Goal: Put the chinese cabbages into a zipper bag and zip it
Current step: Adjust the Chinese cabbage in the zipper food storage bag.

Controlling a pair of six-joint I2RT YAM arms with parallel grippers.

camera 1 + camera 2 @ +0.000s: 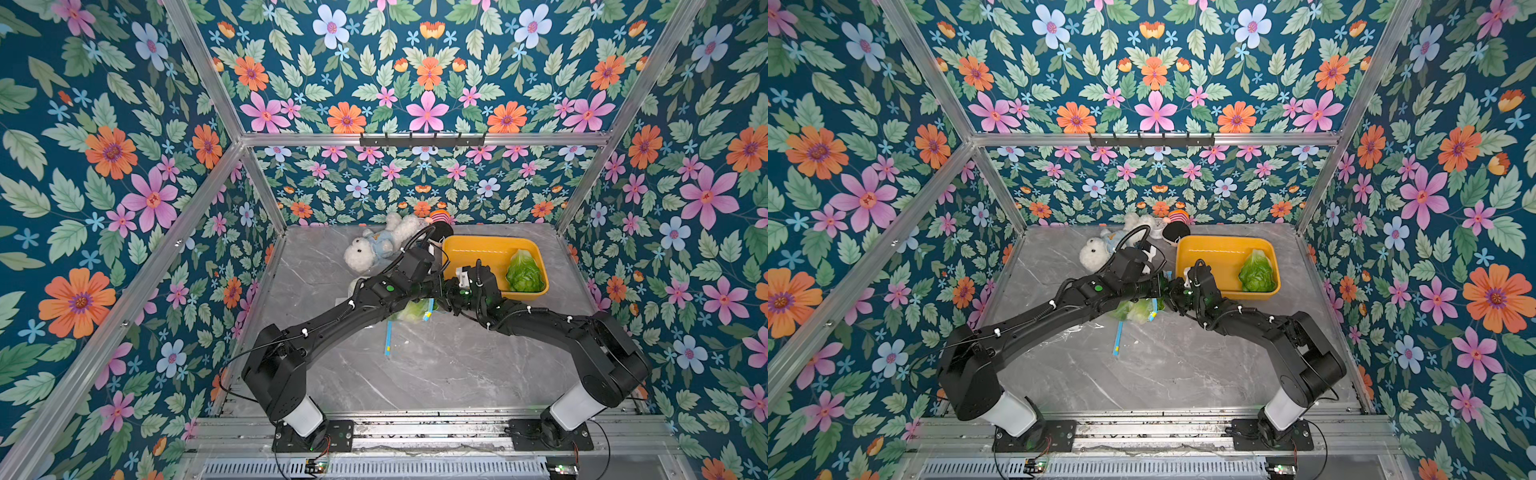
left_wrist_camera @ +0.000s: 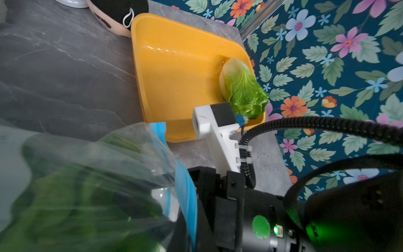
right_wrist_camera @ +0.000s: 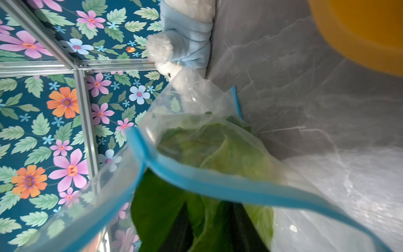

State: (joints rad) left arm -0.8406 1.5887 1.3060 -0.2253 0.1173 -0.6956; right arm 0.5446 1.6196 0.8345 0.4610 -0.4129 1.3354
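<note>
Right now both arms meet over the middle of the grey marble-look table (image 1: pixel 415 374), tips down at a clear plastic zipper bag (image 3: pixel 196 98) w/ a blue zip strip (image 3: pixel 218 185). The bag lies just beside the near-left corner of the shallow yellow plastic tray (image 1: pixel 478 249), mouth gaping, the two blue edges well apart. One pale-green chinese cabbage (image 3: pixel 229 152) shows thru the plastic, inside. R gripper (image 3: pixel 207 229) is at the mouth; a second cabbage (image 3: pixel 157 207), darker leaves, runs btwn its black fingers (image 3: pixel 181 231), so it looks clamped on that head. L gripper (image 1: pixel 1158 291) is at the bag too, its jaws pressed together. A third, crinkly bright-green cabbage (image 1: pixel 524 272) lies alone at the tray's right end. A fluffy white plush toy (image 1: pixel 374 249) and a black-haired doll (image 1: pixel 440 230) sit behind, by the back wall.
</note>
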